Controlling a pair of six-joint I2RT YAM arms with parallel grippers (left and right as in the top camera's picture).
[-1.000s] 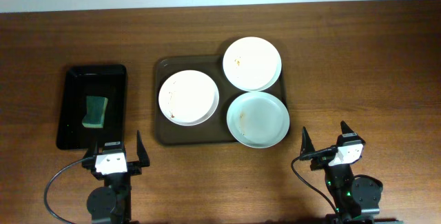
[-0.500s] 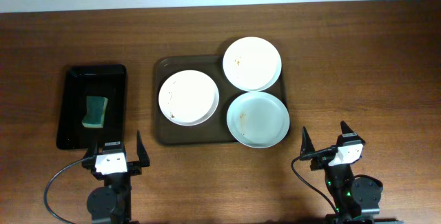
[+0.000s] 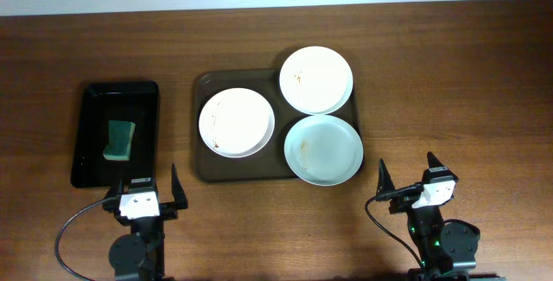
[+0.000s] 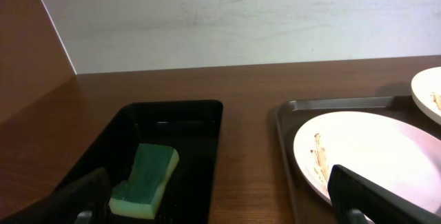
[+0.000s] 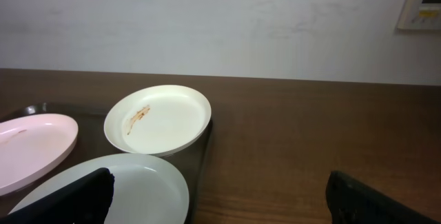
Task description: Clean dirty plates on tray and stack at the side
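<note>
Reaching for the sponge (image 3: 120, 138) first looks wisest, since it lies in the black tray (image 3: 79, 143) at the left of the frame. Three dirty plates (image 3: 237, 122) lie on the tray (image 3: 207, 169) at mid-frame, two overhanging its right rim. Left tool (image 4: 220, 207) and right tool (image 5: 220, 200), both empty with fingers apart, sit low over the bench (image 3: 475, 73).

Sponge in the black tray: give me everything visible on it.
The sponge is a rectangular block with a dark green top layer over a paler green foam body. It looks soft and intact; wet or dry cannot be told. It lies flat, top layer up, slightly askew, around the middle of the glossy black tray. It rests on the tray's floor, and nothing else touches it.
</note>
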